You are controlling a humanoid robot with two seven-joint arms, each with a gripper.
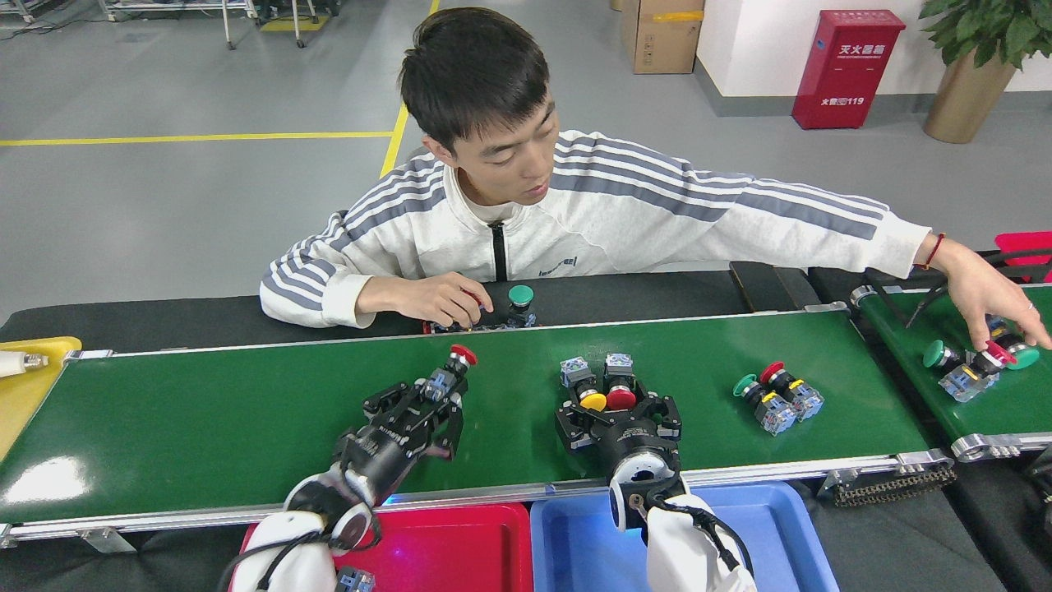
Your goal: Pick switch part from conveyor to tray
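Conveyor [246,427]: glossy green belt, silver metal rails. Red tray [460,547], blue tray [575,547]: smooth plastic. Grippers: matt black.

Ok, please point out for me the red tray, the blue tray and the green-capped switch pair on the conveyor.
red tray [460,547], head view, bare floor of the tray.
blue tray [575,551], head view, bare floor left of the arm.
green-capped switch pair [777,399], head view, middle of the two bodies.
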